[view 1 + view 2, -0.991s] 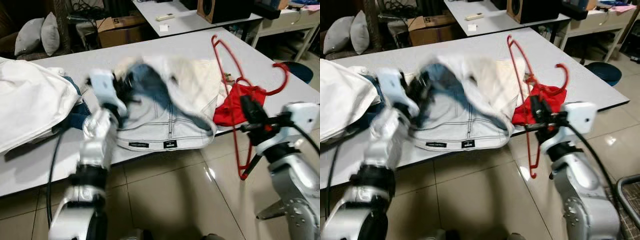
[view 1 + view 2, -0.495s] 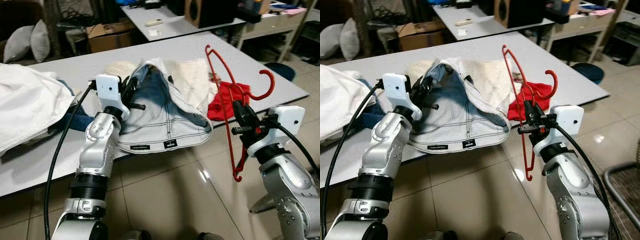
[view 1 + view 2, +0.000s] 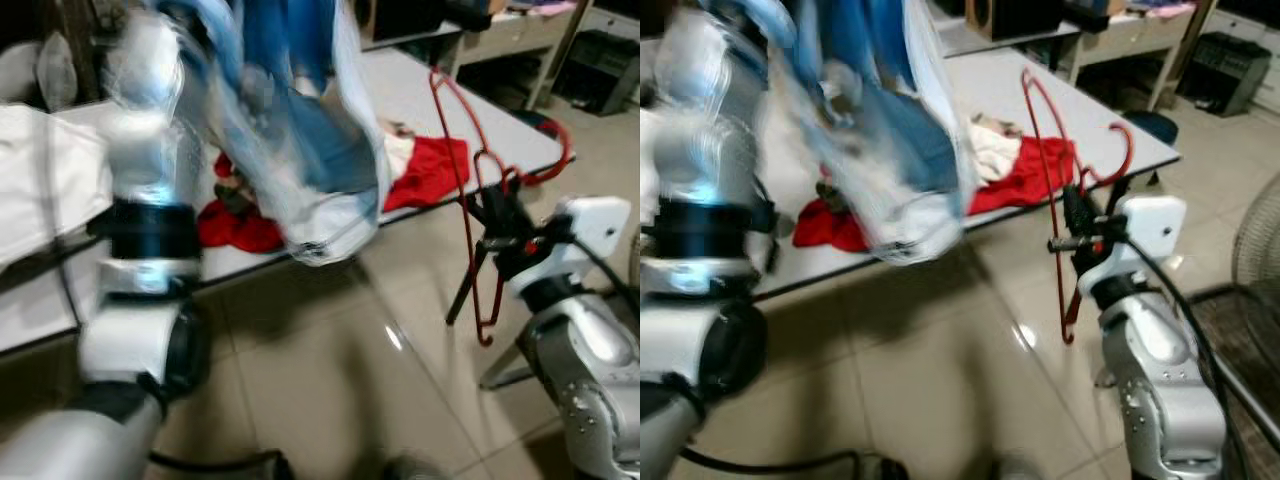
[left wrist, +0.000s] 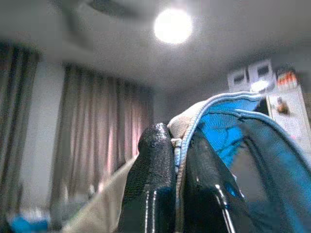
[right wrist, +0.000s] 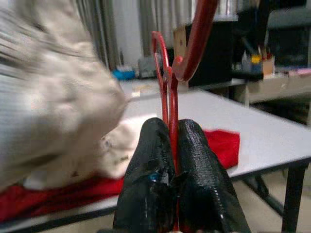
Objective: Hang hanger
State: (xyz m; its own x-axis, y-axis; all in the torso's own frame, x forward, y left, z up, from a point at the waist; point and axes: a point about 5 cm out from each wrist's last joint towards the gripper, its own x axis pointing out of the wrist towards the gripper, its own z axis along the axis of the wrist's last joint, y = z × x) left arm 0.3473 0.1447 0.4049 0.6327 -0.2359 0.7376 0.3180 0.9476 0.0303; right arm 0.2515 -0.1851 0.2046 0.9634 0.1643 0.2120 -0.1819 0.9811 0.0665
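Observation:
A red wire hanger (image 3: pixel 450 140) stands upright beside the grey table's (image 3: pixel 440 95) front edge. My right gripper (image 3: pixel 497 212) is shut on its thin bar, hook end up; the right wrist view shows the hanger (image 5: pixel 167 87) pinched between the black fingers (image 5: pixel 148 160). Blue jeans with a pale lining (image 3: pixel 300 130) hang in the air above the table's near edge, blurred by motion. My left arm (image 3: pixel 145 200) is raised high. In the left wrist view my left gripper (image 4: pixel 179 145) is shut on the jeans' seamed edge (image 4: pixel 218 111).
Red cloth lies on the table under the jeans (image 3: pixel 235 225) and further right (image 3: pixel 425 170). A white cloth (image 3: pixel 40 180) lies at the left. Behind stands a second table (image 3: pixel 1020 35); a fan (image 3: pixel 1255 250) is at the right. Tiled floor (image 3: pixel 340 380) lies below.
My left arm has swung up and lifted the jeans off the table, baring red cloth beneath. The camera has shifted. My right gripper still holds the hanger at about the same height.

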